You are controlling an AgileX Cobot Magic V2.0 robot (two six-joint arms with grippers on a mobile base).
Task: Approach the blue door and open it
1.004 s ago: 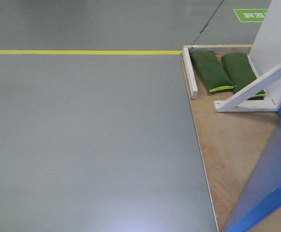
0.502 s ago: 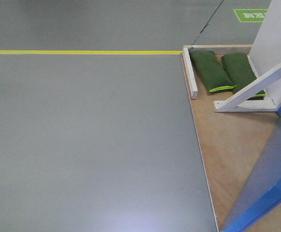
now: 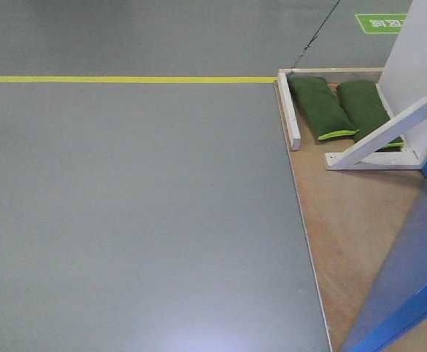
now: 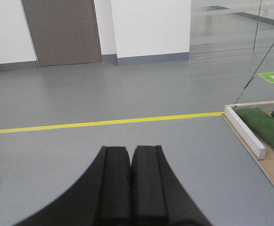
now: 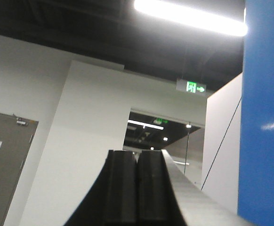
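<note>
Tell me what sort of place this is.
Probably an indoor test hall: grey floor with a yellow line, a lit exit sign overhead, a blue door on a plywood base.

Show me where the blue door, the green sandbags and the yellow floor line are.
blue door (image 5: pixel 265 117): right wrist view, middle of its glossy blue face.
green sandbags (image 3: pixel 322 108): front-facing view, centre of the left bag.
yellow floor line (image 3: pixel 125 78): front-facing view, midway along the stripe.

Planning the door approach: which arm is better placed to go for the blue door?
Right, probably. The right gripper, shut, sits beside the blue door; the left gripper, also shut, faces open floor, no door in its view.
</note>
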